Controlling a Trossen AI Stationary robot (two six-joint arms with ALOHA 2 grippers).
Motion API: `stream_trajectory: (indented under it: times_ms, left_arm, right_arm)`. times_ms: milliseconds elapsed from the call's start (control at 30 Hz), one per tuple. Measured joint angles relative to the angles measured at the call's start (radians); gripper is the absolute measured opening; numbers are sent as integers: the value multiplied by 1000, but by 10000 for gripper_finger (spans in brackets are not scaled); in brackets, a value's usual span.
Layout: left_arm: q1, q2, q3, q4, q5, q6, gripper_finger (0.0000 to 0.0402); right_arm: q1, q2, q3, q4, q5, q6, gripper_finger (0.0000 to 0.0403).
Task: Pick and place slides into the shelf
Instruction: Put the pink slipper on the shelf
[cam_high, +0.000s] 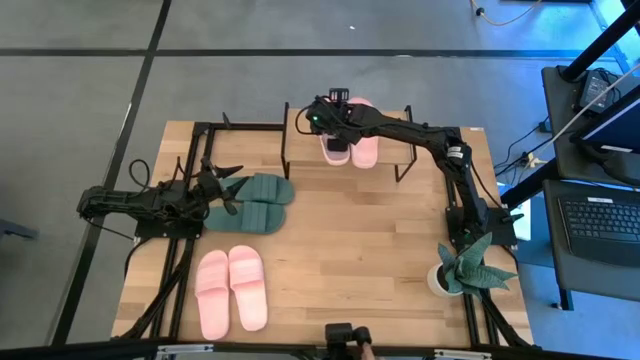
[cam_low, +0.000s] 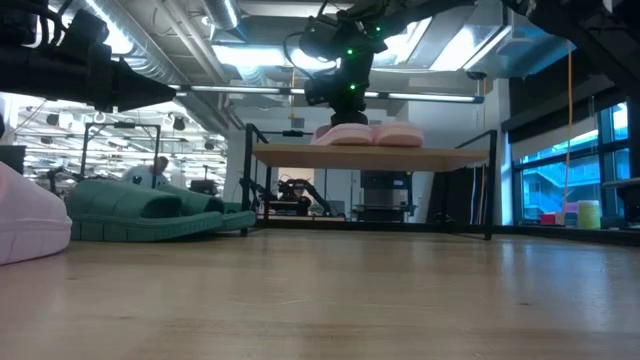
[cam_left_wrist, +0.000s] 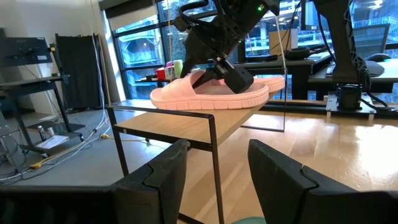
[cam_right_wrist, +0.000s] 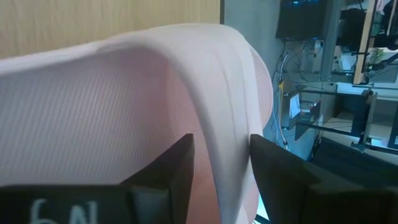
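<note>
A pink slide pair (cam_high: 352, 146) lies on the shelf's top board (cam_low: 370, 157) at the table's far edge. My right gripper (cam_right_wrist: 221, 171) reaches in from the right and is closing on the left slide (cam_left_wrist: 205, 96) of that pair. The dark green pair (cam_high: 255, 203) lies flat on the table at centre left. My left gripper (cam_left_wrist: 217, 168) hovers open just over its left end, pointing toward the shelf (cam_left_wrist: 186, 121). A second pink pair (cam_high: 231, 288) rests sole-down near the table's near edge. My right gripper has the wide strap (cam_right_wrist: 227, 124) of the left pink slide between its two fingers, not yet closed on it. One finger (cam_right_wrist: 171, 171) sits on the footbed side and the other (cam_right_wrist: 273, 168) outside. It comes slanting down from above. The slide's sole (cam_left_wrist: 211, 104) lies flat on the shelf's top board.
A potted plant (cam_high: 462, 268) stands by the right arm's base at the table's right edge. A camera mount (cam_high: 345, 336) sits at the near edge. The shelf's black legs (cam_left_wrist: 214, 162) rise between my left gripper and the shelf. Bare wood lies mid-table.
</note>
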Motion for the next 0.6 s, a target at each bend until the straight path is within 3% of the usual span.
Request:
stream_trajectory:
  times_ms: [367, 600]
  left_arm:
    - [0, 0, 0, 0, 0, -1, 164]
    - [0, 0, 0, 0, 0, -2, 164]
  right_arm:
    - [0, 0, 1, -21, -3, 5, 133]
    - [0, -2, 2, -27, -71, 6, 119]
